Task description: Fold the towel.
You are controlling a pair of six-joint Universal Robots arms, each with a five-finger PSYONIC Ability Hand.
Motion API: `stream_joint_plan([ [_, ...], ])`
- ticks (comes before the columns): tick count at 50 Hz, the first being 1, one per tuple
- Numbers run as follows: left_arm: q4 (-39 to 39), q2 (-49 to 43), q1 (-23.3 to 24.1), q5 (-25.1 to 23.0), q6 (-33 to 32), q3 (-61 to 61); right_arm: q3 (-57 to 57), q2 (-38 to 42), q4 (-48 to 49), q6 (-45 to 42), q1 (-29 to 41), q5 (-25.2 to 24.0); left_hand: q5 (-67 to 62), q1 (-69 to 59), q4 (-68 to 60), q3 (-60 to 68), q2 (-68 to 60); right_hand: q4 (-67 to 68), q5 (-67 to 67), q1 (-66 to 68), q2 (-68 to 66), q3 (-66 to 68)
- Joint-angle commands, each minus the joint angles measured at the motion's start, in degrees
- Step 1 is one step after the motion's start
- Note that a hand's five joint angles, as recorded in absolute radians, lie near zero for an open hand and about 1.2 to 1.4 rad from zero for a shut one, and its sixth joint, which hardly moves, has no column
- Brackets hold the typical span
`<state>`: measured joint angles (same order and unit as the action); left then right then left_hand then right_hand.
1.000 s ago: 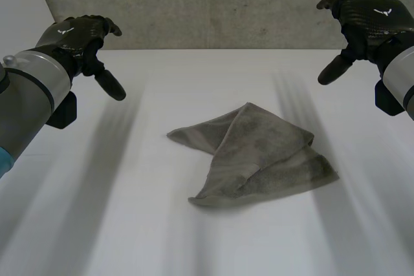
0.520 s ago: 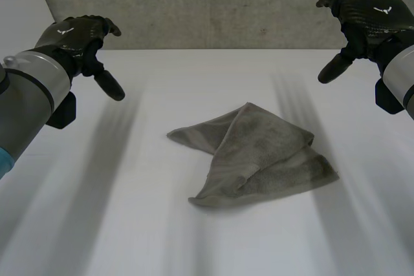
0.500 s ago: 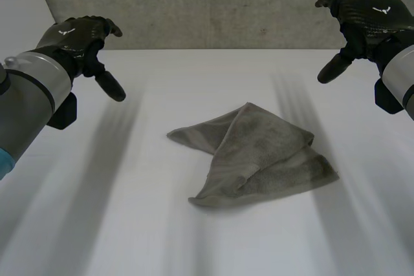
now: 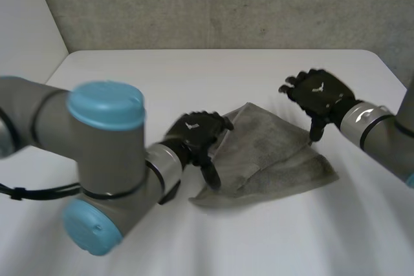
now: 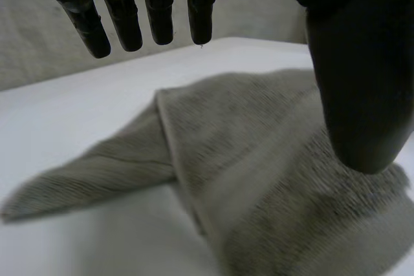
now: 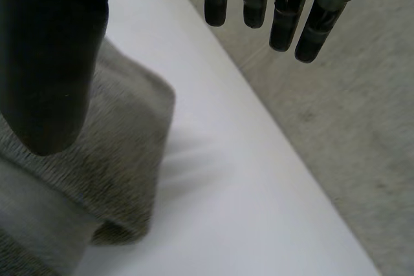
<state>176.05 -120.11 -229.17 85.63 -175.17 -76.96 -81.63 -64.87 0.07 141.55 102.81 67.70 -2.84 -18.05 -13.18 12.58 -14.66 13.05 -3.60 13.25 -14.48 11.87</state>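
Observation:
A grey towel (image 4: pixel 272 156) lies crumpled and partly folded near the middle of the white table (image 4: pixel 194 75). My left hand (image 4: pixel 194 134) hovers over the towel's left corner, open, with straight fingers (image 5: pixel 155 11) and thumb (image 5: pixel 359 82) above the cloth (image 5: pixel 246 159). My right hand (image 4: pixel 317 98) is at the towel's far right corner, open too. In the right wrist view its thumb (image 6: pixel 52 63) hangs over the towel's rounded edge (image 6: pixel 123 159) and its fingers (image 6: pixel 284 11) point past it. Neither hand holds the cloth.
A grey wall (image 4: pixel 226 4) runs behind the table's far edge. My left arm's big joint with light-blue caps (image 4: pixel 107 159) stands over the table's near left. Bare table (image 6: pixel 226 211) lies beside the towel under my right hand.
Both arms have come down from high at the sides to the towel: the left hand now over its left corner, the right hand at its far right corner. The towel has not moved.

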Motion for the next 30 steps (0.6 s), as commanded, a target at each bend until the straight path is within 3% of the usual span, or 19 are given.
stream_joint_plan([
  [1, 2.10, -5.74, 3.11, 2.16, -0.26, 1.19, -0.55, 5.27, 3.26, 0.65, 0.63, 0.68, -0.56, 4.65, 3.18, -2.58, 1.25, -3.05, 3.60, -3.25, 4.48, -1.87],
  [6, 2.28, -7.86, 4.00, 6.13, -0.62, 2.07, -0.90, 8.62, 3.97, 0.74, 1.16, 0.15, -4.10, 1.11, 3.18, -2.58, -2.28, -3.05, -3.88, 4.23, -3.00, -1.87],
  [8, 2.28, -9.00, 4.52, 7.44, -0.79, 2.69, -0.81, 10.28, 3.97, 0.74, 1.77, 0.07, -10.80, -5.58, 3.18, -2.58, -8.98, -3.05, -22.78, 23.13, -21.90, -1.87],
  [10, 2.28, -9.26, 4.96, 7.53, -0.79, 2.69, -0.73, 10.99, 3.97, 0.74, 1.86, -0.11, -18.40, -13.19, 3.18, -2.58, -16.58, -3.05, -30.72, 31.07, -29.84, -1.87],
  [11, 2.28, -9.44, 5.31, 7.45, -0.79, 2.78, -0.64, 11.25, 3.80, 0.74, 1.95, -0.29, -30.39, -25.18, 3.18, -2.58, -28.57, -3.05, -42.62, 42.97, -41.74, -1.87],
  [12, 2.28, -9.53, 5.49, 7.53, -0.70, 2.78, -0.64, 11.26, 3.79, 0.74, 1.95, -0.29, -42.17, -36.95, 3.18, -2.58, -40.35, -3.05, -42.74, 43.09, -41.86, -1.87],
  [13, 2.28, -9.53, 5.49, 7.53, -0.70, 2.78, -0.55, 11.17, 3.27, 0.74, 2.04, 0.06, -42.28, -37.07, 3.18, -2.58, -40.47, -3.05, -56.73, 57.08, -55.85, -1.87],
  [14, 2.19, -9.44, 5.49, 7.62, -0.70, 2.78, -0.72, 10.56, 3.01, 0.83, 2.13, 0.24, -51.11, -45.90, 3.18, -2.58, -49.30, -3.05, -66.30, 66.65, -65.42, -1.87],
  [15, 2.19, -9.44, 5.49, 7.62, -0.70, 2.78, -0.73, 10.55, 3.00, 0.83, 2.13, 0.24, -51.20, -45.99, 3.18, -2.58, -49.38, -3.05, -66.40, 66.75, -65.51, -1.87],
  [17, 1.67, -8.65, 5.49, 7.54, -0.53, 2.95, -1.08, 7.50, 2.22, 0.83, 2.48, -0.55, -67.08, -61.87, 3.18, -2.58, -65.27, -3.05, -66.40, 66.75, -65.52, -1.87],
  [23, 1.23, -2.17, 4.00, 6.92, -0.70, 2.34, -0.82, -0.93, -1.47, 2.93, 4.14, -0.91, -67.16, -61.95, 3.18, -2.58, -65.34, -3.05, -66.40, 66.75, -65.52, -1.87],
  [28, 1.23, 3.83, -2.86, 6.92, -1.41, 2.16, -0.81, -5.62, -1.83, 12.70, 9.77, -0.81, -67.16, -61.95, 3.18, -2.58, -65.34, -3.05, -66.40, 66.75, -65.52, -1.87],
  [30, 1.40, 7.16, -7.93, 6.92, -3.59, 2.16, -1.43, -6.32, -1.48, 17.18, 11.71, -0.90, -67.16, -61.95, 3.18, -2.58, -65.34, -3.05, -66.40, 66.75, -65.52, -1.87],
])
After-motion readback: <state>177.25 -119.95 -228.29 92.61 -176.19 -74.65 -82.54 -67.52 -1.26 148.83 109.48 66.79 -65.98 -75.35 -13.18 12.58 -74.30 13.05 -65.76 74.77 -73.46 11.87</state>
